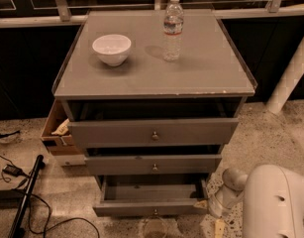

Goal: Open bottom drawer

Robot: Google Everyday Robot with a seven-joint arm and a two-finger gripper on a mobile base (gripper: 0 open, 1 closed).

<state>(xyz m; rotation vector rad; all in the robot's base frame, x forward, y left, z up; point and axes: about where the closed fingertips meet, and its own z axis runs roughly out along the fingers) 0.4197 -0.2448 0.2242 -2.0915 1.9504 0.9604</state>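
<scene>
Grey counter (201, 78): bowl (111, 48), bottle (173, 29). Bottom drawer (141, 208) stands open. Claw (211, 213) by its right corner, wide open. Speckled floor (270, 133), cables (13, 170) at left.

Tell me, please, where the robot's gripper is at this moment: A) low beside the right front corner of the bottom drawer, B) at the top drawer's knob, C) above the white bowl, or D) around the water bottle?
A: the gripper sits near the floor at the right end of the bottom drawer front.
</scene>
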